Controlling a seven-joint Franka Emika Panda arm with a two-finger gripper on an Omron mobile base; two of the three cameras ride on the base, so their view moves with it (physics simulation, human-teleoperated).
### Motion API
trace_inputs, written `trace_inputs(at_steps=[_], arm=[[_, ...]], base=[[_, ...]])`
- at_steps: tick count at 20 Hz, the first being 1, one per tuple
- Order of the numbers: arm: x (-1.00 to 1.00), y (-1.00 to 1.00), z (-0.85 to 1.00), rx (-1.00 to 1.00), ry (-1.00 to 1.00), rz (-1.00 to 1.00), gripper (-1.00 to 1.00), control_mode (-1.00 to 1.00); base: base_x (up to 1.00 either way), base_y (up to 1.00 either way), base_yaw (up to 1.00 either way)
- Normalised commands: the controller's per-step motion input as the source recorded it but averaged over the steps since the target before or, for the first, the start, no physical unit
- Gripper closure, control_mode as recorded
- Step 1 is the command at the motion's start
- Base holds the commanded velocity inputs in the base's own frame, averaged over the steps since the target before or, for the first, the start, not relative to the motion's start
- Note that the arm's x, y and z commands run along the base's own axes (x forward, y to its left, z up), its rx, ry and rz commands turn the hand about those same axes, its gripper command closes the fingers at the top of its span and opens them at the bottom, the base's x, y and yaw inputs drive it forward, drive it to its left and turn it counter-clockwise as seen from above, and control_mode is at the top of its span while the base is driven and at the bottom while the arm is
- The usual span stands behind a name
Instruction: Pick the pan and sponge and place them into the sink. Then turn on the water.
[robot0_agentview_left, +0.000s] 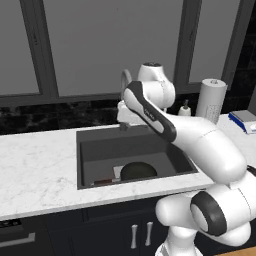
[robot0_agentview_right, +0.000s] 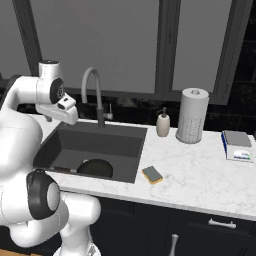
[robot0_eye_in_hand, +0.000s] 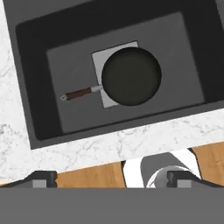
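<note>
We see the pan (robot0_eye_in_hand: 131, 76) lying flat on the floor of the sink (robot0_agentview_left: 90, 150), covering most of the lighter grey square (robot0_eye_in_hand: 99, 59) at the basin's bottom, its reddish-brown handle (robot0_eye_in_hand: 78, 93) stretched across the dark floor beside it. From the right base view the pan (robot0_agentview_right: 95, 168) sits near the front wall of the sink (robot0_agentview_right: 130, 150). The sponge (robot0_agentview_right: 152, 174) rests on the white marble tabletop (robot0_agentview_right: 200, 175), just beside the sink's right rim and outside the basin, yellow face down and dark scouring layer up.

The jaws (robot0_eye_in_hand: 111, 178) hang high above the sink, spread wide and holding nothing, their two dark tips (robot0_eye_in_hand: 43, 179) standing far apart at the foot of the hand view, which looks straight down on the pan. In the left base view the white arm (robot0_agentview_left: 150, 110) reaches over the basin's back edge.

Behind the sink rises the arched grey faucet (robot0_agentview_right: 92, 87); we see no stream from it. To its right stand a soap dispenser (robot0_agentview_right: 163, 123) and a roll of paper towels (robot0_agentview_right: 191, 116), and well apart from them, toward the tabletop's far right, lies a blue-and-white flat object (robot0_agentview_right: 237, 145).
</note>
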Motion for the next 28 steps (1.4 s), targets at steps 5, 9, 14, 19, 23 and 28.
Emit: trace_inputs(at_steps=[5, 9, 14, 19, 23, 28], arm=[[-0.22, -0.7, 0.31, -0.12, 0.0, 0.26, -1.0, -1.0], [-0.18, -0.71, 0.29, -0.09, 0.0, 0.25, -1.0, -1.0], [-0.05, -0.67, 0.12, -0.01, 0.0, 0.24, -1.0, -1.0], [0.0, -0.78, 0.01, 0.0, 0.0, 0.23, -1.0, -1.0], [0.0, -0.71, -0.04, 0.09, 0.0, 0.11, -1.0, -1.0], [0.0, -0.74, -0.12, 0.04, 0.0, 0.1, -1.0, -1.0]], base=[[0.0, 0.0, 0.0], [0.0, 0.0, 0.0], [0.0, 0.0, 0.0], [0.0, 0.0, 0.0], [0.0, 0.0, 0.0], [0.0, 0.0, 0.0]])
